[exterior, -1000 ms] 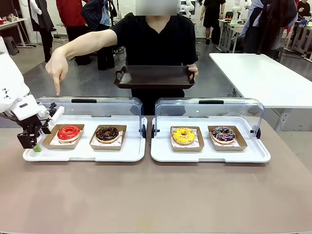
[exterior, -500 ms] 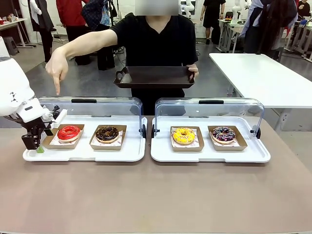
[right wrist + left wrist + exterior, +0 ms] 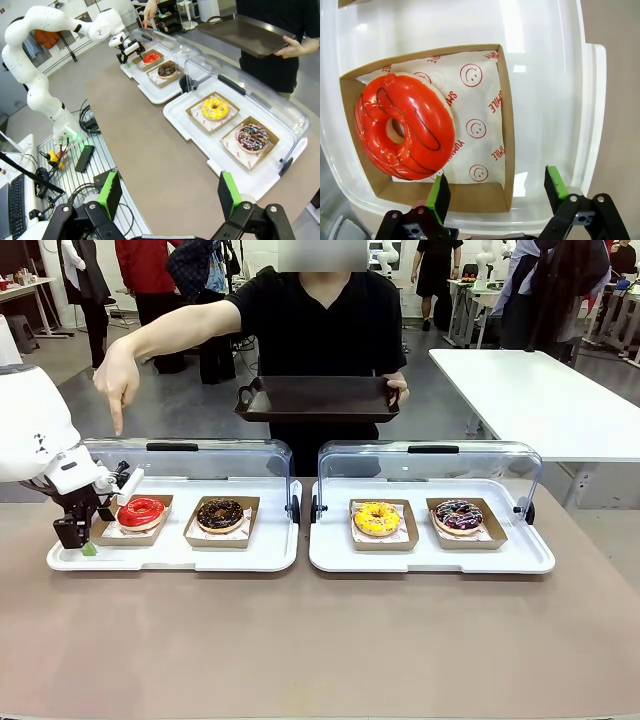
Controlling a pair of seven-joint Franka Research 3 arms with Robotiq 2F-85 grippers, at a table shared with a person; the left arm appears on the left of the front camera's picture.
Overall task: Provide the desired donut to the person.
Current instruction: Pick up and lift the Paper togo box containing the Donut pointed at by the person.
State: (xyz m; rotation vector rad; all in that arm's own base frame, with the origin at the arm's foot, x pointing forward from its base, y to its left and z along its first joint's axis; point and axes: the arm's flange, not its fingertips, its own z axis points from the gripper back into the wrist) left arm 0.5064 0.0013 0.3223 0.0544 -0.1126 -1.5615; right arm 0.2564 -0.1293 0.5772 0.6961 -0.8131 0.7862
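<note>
The person [image 3: 318, 325] in a black T-shirt points a finger [image 3: 118, 418] down at the red-glazed donut [image 3: 141, 510] [image 3: 405, 125], which lies in a brown cardboard tray [image 3: 506, 125] at the left end of the left white tray [image 3: 175, 556]. My left gripper [image 3: 86, 538] [image 3: 497, 192] is open at the cardboard tray's near left edge; one green pad [image 3: 439, 196] is at its wall, the other pad [image 3: 555, 181] over the white tray's rim. The person's other hand holds a dark serving tray [image 3: 316, 398]. My right gripper [image 3: 167, 196] hangs open, high above the table.
A chocolate donut [image 3: 220, 513] sits beside the red one. The right white tray [image 3: 430, 562] holds a yellow donut [image 3: 377, 517] and a dark sprinkled donut [image 3: 458, 515]. Clear lids [image 3: 200, 455] stand raised behind both trays. Bare brown tabletop [image 3: 320, 640] lies in front.
My left gripper has shifted right, closer to the red donut's cardboard tray, and its fingers have come partly together. The person's pointing hand has stayed put.
</note>
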